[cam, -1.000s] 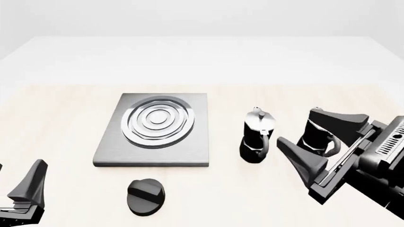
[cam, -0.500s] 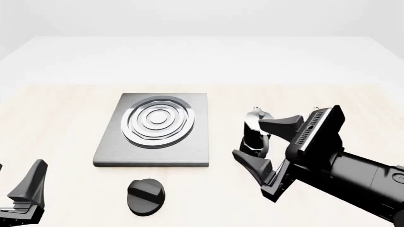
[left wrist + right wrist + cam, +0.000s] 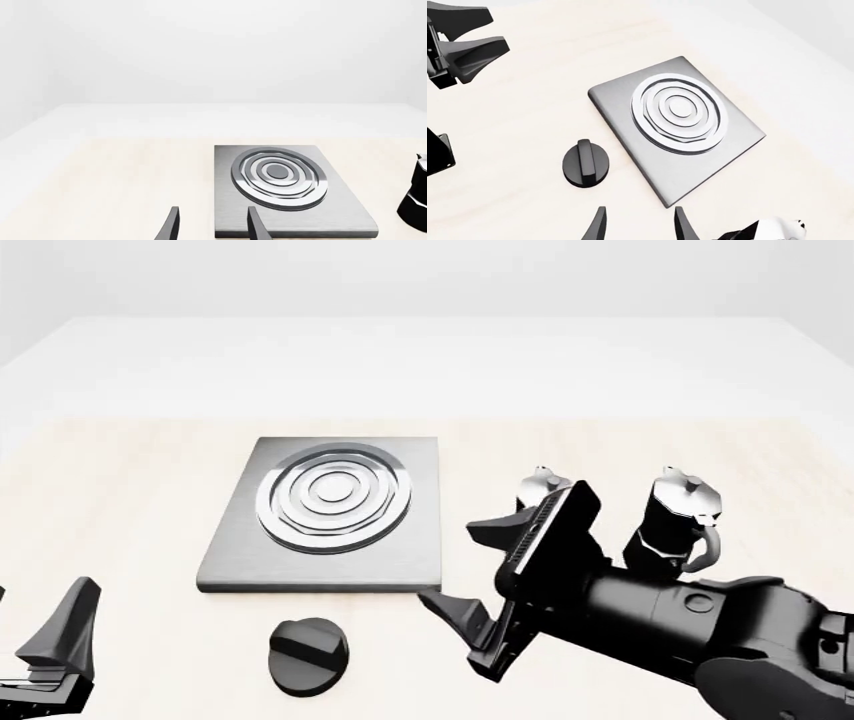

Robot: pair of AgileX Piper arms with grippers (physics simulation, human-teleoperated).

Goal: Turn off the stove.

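**Bright, even, almost shadowless renders**

All three views are bright and sharp, free of blur and edge distortion. Light is diffuse with no clear source. The table (image 3: 120, 490) washes pale toward 12 o'clock. The burner (image 3: 334, 498) rings carry soft sheen; the knob (image 3: 308, 655) casts almost no shadow.

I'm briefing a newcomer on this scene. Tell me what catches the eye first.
The right arm's open gripper dominates, stretched across the front of the table toward the round black knob. Behind the knob lies the grey stove with its shiny ring burner. Two moka pots stand right of it, one partly hidden by the arm.
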